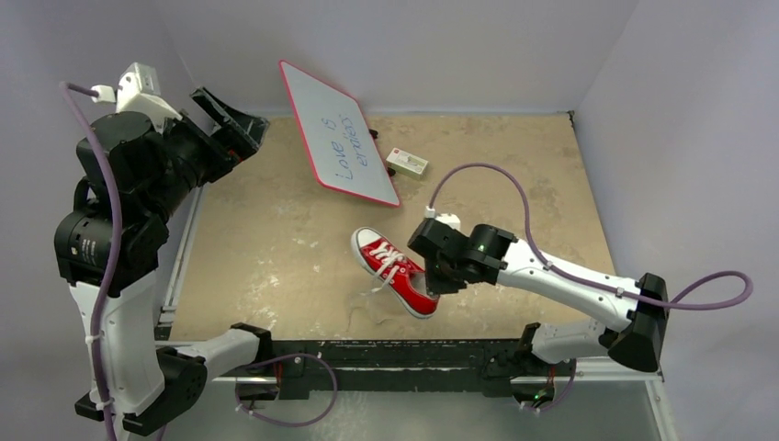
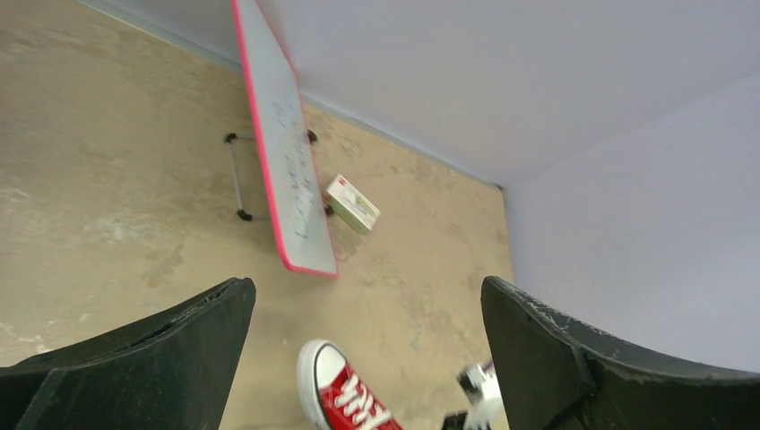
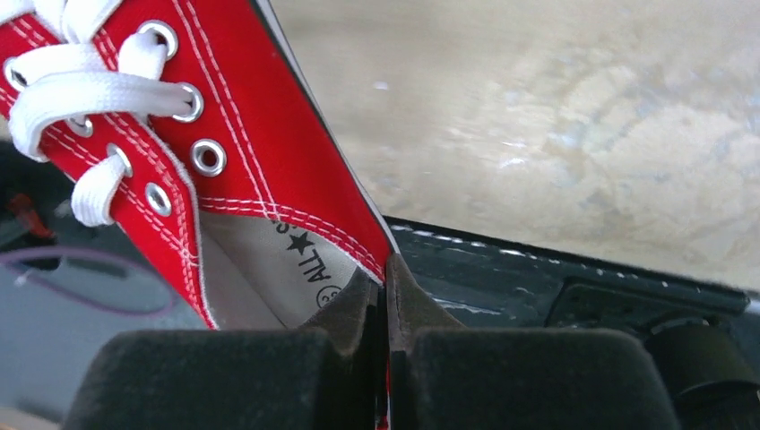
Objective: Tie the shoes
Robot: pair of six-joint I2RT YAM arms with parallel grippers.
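Red sneaker (image 1: 393, 268): by the near edge of the tabletop (image 1: 257, 230), about midway along. Its heel shows beside my right gripper (image 3: 385, 300), and the loose ends of its laces (image 3: 81, 90) are hard to trace.
Inside the shoe: pale lining with a star print.
Right gripper: pinched tight on the canvas collar.
Left gripper (image 2: 366, 291): jaws wide, holding nothing, raised at the far-left corner.
Beyond: a propped whiteboard (image 1: 338, 133), with a small white box (image 1: 407, 163) just beside it.

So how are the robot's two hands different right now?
The left hand is spread wide open; the right hand is squeezed shut. The left hand holds nothing, while the right hand pinches the canvas edge of the red sneaker, beside its opening. The left hand is up by the far left corner, away from the sneaker; the right hand is right at it. Both are black, two-fingered hands.
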